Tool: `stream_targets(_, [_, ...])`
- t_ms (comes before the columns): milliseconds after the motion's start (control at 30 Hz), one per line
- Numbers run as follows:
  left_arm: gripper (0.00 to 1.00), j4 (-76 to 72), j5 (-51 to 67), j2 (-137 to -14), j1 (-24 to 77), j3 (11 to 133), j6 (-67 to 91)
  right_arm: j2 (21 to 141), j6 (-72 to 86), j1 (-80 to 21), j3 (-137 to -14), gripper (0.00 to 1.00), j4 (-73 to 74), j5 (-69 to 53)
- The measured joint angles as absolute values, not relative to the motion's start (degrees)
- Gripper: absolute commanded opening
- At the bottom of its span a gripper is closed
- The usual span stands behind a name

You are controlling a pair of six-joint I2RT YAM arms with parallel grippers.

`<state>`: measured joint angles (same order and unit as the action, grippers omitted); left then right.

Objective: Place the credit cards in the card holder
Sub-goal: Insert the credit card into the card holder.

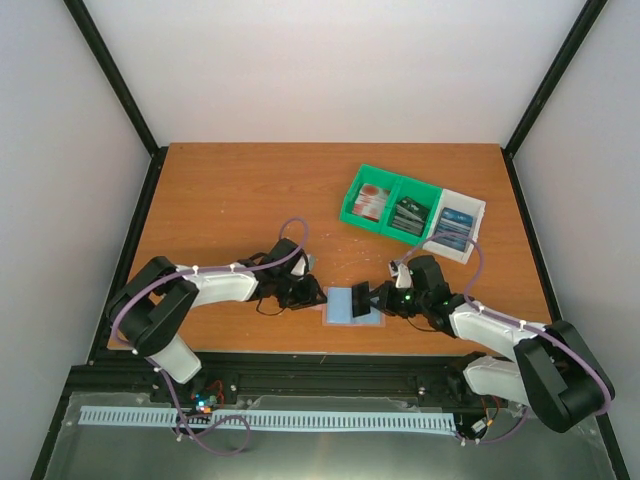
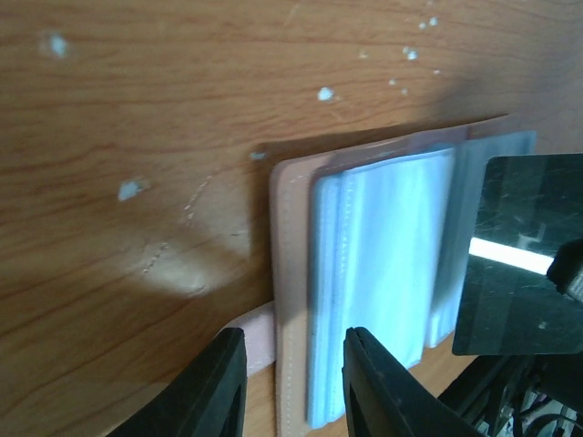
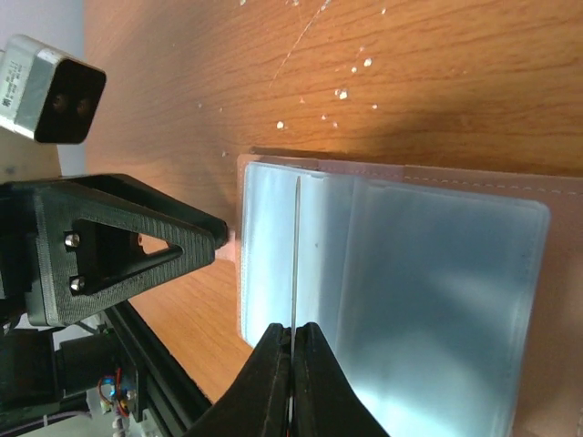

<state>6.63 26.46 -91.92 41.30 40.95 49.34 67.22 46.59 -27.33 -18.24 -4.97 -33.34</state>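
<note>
The card holder (image 1: 345, 305) lies open on the table between both arms, its tan-pink cover (image 2: 291, 237) under pale blue sleeves (image 2: 383, 246). My left gripper (image 2: 293, 339) is open, its fingers straddling the holder's near edge and small strap (image 2: 257, 332). My right gripper (image 3: 293, 332) is shut on one dark credit card (image 2: 519, 255), held upright over the sleeves (image 3: 419, 300) and seen edge-on (image 3: 296, 246) in the right wrist view. More credit cards sit in stacks: red-and-white (image 1: 371, 202), dark (image 1: 408, 215) and blue (image 1: 455, 228).
A green-and-white compartment tray (image 1: 390, 182) holding the stacks stands at the back right of the wooden table (image 1: 230, 200). Black frame posts rise at the table's corners. The left gripper's black finger (image 3: 127, 246) is close beside the holder.
</note>
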Motion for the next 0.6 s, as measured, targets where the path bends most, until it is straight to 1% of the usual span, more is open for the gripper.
stream_targets(367, [0.27,7.5,26.0,-93.2,41.6,41.3,49.4,69.4,49.0,-28.3,-14.5,0.03,-11.9,-29.5])
stream_targets(600, [0.21,7.9,26.0,-94.0,41.7,41.9,49.4,72.3,52.1,-29.0,-12.8,0.03,-18.8,-30.3])
